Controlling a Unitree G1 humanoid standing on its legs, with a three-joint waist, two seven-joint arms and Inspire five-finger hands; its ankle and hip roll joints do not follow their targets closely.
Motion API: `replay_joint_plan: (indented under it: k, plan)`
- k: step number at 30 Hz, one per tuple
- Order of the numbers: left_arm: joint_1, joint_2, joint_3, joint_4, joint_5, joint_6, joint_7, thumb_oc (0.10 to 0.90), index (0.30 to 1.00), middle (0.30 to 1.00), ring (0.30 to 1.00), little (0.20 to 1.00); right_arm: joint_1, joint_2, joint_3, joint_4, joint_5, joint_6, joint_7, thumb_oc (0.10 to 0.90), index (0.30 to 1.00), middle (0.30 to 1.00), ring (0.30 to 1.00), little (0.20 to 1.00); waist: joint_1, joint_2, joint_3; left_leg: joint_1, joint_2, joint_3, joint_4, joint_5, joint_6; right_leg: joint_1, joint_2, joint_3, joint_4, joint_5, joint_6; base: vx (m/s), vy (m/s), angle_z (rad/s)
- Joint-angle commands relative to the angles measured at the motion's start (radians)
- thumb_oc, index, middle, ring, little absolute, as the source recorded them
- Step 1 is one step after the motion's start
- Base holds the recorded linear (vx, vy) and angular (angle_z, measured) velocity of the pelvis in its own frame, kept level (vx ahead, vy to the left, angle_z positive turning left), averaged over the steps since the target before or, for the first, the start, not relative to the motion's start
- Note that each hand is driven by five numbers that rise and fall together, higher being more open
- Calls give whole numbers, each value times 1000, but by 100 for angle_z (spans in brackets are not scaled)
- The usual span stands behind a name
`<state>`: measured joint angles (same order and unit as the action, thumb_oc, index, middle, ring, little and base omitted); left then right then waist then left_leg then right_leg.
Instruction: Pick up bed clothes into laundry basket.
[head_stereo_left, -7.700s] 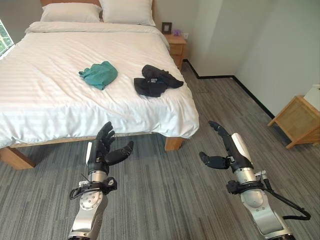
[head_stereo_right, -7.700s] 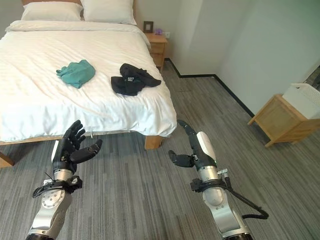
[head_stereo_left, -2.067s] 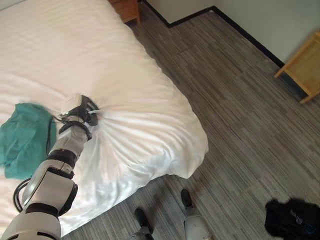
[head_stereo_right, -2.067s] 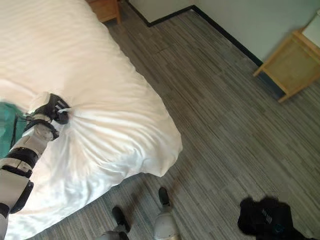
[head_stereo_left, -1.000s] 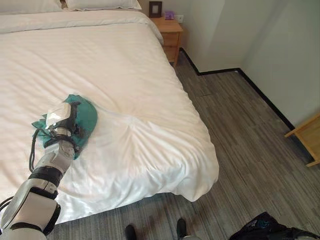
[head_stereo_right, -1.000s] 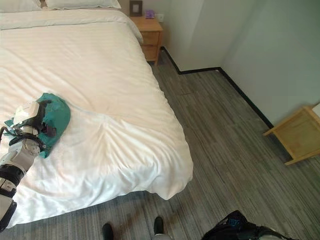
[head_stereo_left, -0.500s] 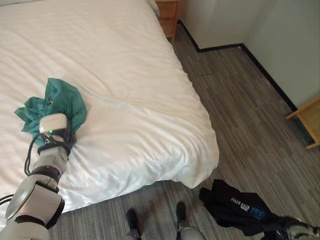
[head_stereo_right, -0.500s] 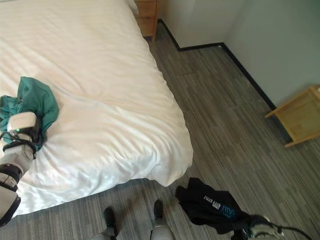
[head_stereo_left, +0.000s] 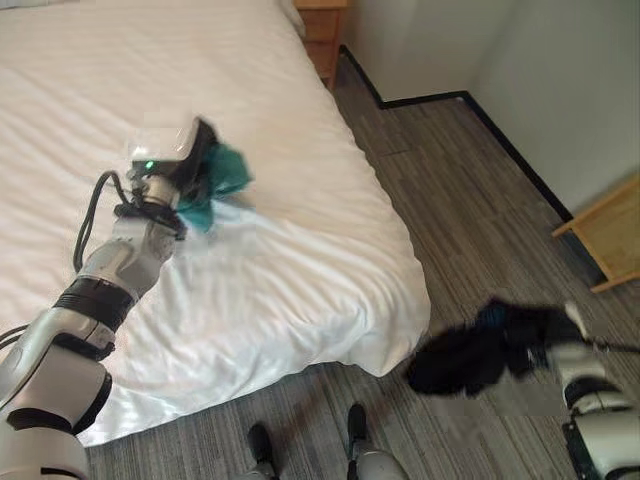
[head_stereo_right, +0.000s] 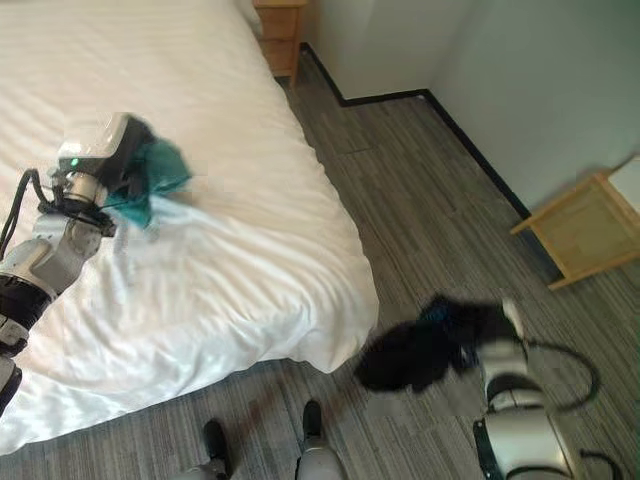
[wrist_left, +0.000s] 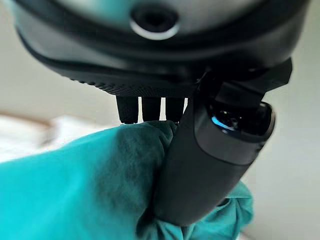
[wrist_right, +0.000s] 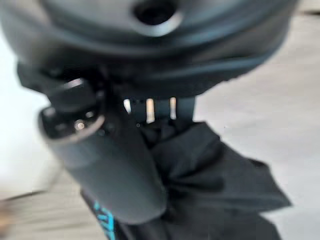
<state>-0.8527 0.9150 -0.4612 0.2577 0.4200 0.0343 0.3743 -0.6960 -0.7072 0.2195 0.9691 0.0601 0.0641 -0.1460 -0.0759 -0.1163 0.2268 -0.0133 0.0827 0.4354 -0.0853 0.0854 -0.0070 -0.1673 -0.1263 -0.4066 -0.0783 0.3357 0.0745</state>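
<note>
Since the frame half a second earlier, the left hand (head_stereo_left: 170, 165) has lifted the crumpled teal fabric garment (head_stereo_left: 222, 180) clear of the white striped bed cover (head_stereo_left: 300, 250) and carried it toward the foot-side corner of the bed; the right hand (head_stereo_right: 500, 335) has moved the bunched black fabric garment (head_stereo_right: 425, 355) low over the grey wood-pattern floor (head_stereo_left: 470, 200) to a position beside the bed corner.

Hand state: in the left wrist view, the thumb and fingers of the left hand are curled round a fold of the teal garment, which bulges out past them. In the right wrist view, the right hand is likewise closed on the black garment, the cloth pinched between thumb and fingers with the remainder hanging loose below.

Location of the task items: the teal garment is in the left hand, above the bed; the black garment is in the right hand, above the floor, apart from the bed.

Handling judgement: both garments are light, soft and limp. They offer no rigid edge, so any gathered fold serves as a hold point; a bunch taken near the middle reduces trailing ends. Loose ends may swing during transport and may catch on the basket rim at release. Slip risk appears low while the folds stay pinched.

A light wooden side cabinet (head_stereo_right: 575, 235) stands by the wall to the right.
</note>
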Motion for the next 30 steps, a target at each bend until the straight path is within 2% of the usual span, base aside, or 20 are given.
replay_joint_plan:
  k: [1, 4, 8, 9, 10, 11, 13, 14, 15, 16, 17, 18, 19, 21, 22, 24, 27, 28, 29, 30]
  plan:
    - [-88, -46, 152, -87, -31, -104, 145, 400, 300, 300, 300, 300, -99, -210, 10, 20, -90, -47, -114, 400, 300, 300, 300, 300, 55, 38, -75, 32, 89, -24, 6, -78, -72, 144, -210, -133, 319, -341, 129, -109, 2, -80]
    - [209, -123, 348, -317, -87, -170, 93, 400, 300, 300, 300, 300, -161, -227, 18, -46, -162, -37, -121, 400, 300, 300, 300, 300, 102, 36, -102, 63, 104, 97, 11, -54, -66, 216, -228, -292, 356, -353, 108, -159, -19, -74]
    - [223, -124, 361, -326, -87, -167, 89, 400, 300, 300, 300, 300, -168, -225, 29, -44, -161, -37, -121, 400, 300, 300, 300, 300, 97, 40, -104, 64, 104, 98, 11, -55, -67, 217, -227, -291, 355, -352, 108, -69, -127, -69]
    - [745, -392, 607, -503, -140, -238, 59, 400, 300, 300, 300, 300, 286, -177, -308, -732, -231, -137, -191, 400, 300, 300, 300, 300, 82, 73, -138, 103, 188, 288, 72, -4, -90, 285, -190, -301, 174, -344, 85, -210, -497, -83]
    - [747, -387, 596, -507, -141, -236, 59, 400, 300, 300, 300, 300, 316, -171, -331, -751, -234, -131, -187, 400, 300, 300, 300, 300, 94, 67, -145, 101, 188, 290, 72, -4, -90, 283, -189, -300, 171, -342, 84, -238, -570, -303]
    - [834, -419, 665, -511, -147, -236, 62, 400, 300, 300, 300, 300, 477, -99, -440, -901, -258, -182, -185, 400, 300, 300, 300, 300, 44, 100, -132, 113, 207, 315, 97, -3, -97, 281, -175, -267, 140, -347, 86, -29, -110, -354]
    - [918, -436, 649, -519, -158, -244, 56, 400, 300, 300, 300, 300, 561, 6, -475, -1058, -305, -214, -193, 400, 300, 300, 300, 300, 42, 124, -137, 112, 245, 324, 173, -2, -115, 290, -147, -228, 77, -353, 70, 46, -222, -176]
    - [939, -449, 635, -521, -159, -253, 54, 400, 300, 300, 300, 300, 551, 11, -459, -1102, -330, -225, -200, 400, 300, 300, 300, 300, 42, 129, -132, 106, 286, 318, 234, 33, -146, 301, -114, -192, 43, -365, 57, 89, -224, -51]
    - [941, -449, 635, -522, -159, -254, 54, 400, 300, 300, 300, 300, 552, 12, -458, -1105, -331, -223, -200, 400, 300, 300, 300, 300, 45, 132, -132, 107, 295, 320, 241, 32, -150, 302, -106, -189, 39, -364, 53, 182, -446, -248]
    - [922, -442, 572, -463, -156, -230, 68, 400, 300, 300, 300, 300, 485, -57, -400, -1180, -324, -251, -193, 400, 300, 300, 300, 300, 73, 116, -107, 59, 301, 109, 358, 64, -169, 307, -43, -75, 0, -406, 18, 122, -436, -273]
    - [903, -442, 539, -425, -144, -216, 84, 400, 300, 300, 300, 300, 455, -92, -377, -1170, -301, -255, -187, 400, 300, 300, 300, 300, 95, 99, -90, 7, 239, 12, 404, 19, -127, 308, -39, -49, 8, -400, 4, 179, -421, -337]
    - [897, -443, 537, -420, -143, -217, 86, 400, 300, 300, 300, 300, 451, -94, -377, -1166, -300, -256, -188, 400, 300, 300, 300, 300, 95, 100, -93, 5, 235, -13, 412, 0, -137, 314, -38, -31, 3, -413, 9, 88, -197, -276]
    - [878, -438, 499, -380, -135, -210, 81, 400, 300, 300, 300, 300, 402, -143, -335, -1165, -289, -266, -171, 400, 300, 300, 300, 300, 114, 87, -88, -26, 147, -111, 418, -55, -98, 305, -27, 12, 24, -411, 4, 158, -130, -273]
    - [863, -444, 487, -368, -136, -213, 79, 400, 300, 300, 300, 300, 371, -163, -316, -1147, -279, -266, -172, 400, 300, 300, 300, 300, 119, 89, -84, -33, 121, -128, 432, -77, -92, 306, -25, 24, 29, -418, 5, 136, -149, -171]
    - [827, -449, 453, -346, -150, -210, 75, 400, 300, 300, 300, 300, 314, -203, -274, -1116, -273, -249, -175, 400, 300, 300, 300, 300, 145, 69, -71, -124, 66, -143, 509, -91, -90, 334, -24, 46, 14, -422, 1, 167, -211, -141]
    - [796, -447, 434, -331, -154, -200, 65, 400, 300, 300, 300, 300, 267, -216, -237, -1091, -275, -232, -170, 400, 300, 300, 300, 300, 167, 56, -57, -244, 47, -96, 550, -113, -76, 367, -2, 69, 5, -440, 1, 208, -211, -86]
    - [765, -444, 413, -310, -151, -188, 60, 400, 300, 300, 300, 300, 223, -224, -202, -1062, -276, -215, -169, 400, 300, 300, 300, 300, 189, 58, -60, -289, 44, -52, 483, -110, -78, 394, 31, 114, 2, -473, 8, 407, -65, -67]
    - [733, -432, 399, -289, -142, -166, 55, 400, 300, 300, 300, 300, 186, -244, -175, -1031, -276, -201, -169, 400, 300, 300, 300, 300, 203, 74, -70, -306, 56, -6, 308, -45, -84, 430, 70, 128, -2, -505, 18, 470, 36, -84]
    - [723, -432, 393, -281, -138, -157, 55, 400, 300, 300, 300, 300, 172, -246, -168, -1025, -274, -196, -168, 400, 300, 300, 300, 300, 206, 77, -75, -308, 60, -1, 235, -37, -87, 443, 75, 133, -1, -518, 21, 426, 48, -76]
    - [716, -436, 393, -275, -137, -155, 57, 400, 300, 300, 300, 300, 157, -248, -158, -1018, -273, -195, -169, 400, 300, 300, 300, 300, 210, 79, -69, -283, 51, 27, 180, 5, -76, 437, 70, 129, 5, -513, 22, 442, 47, -67]
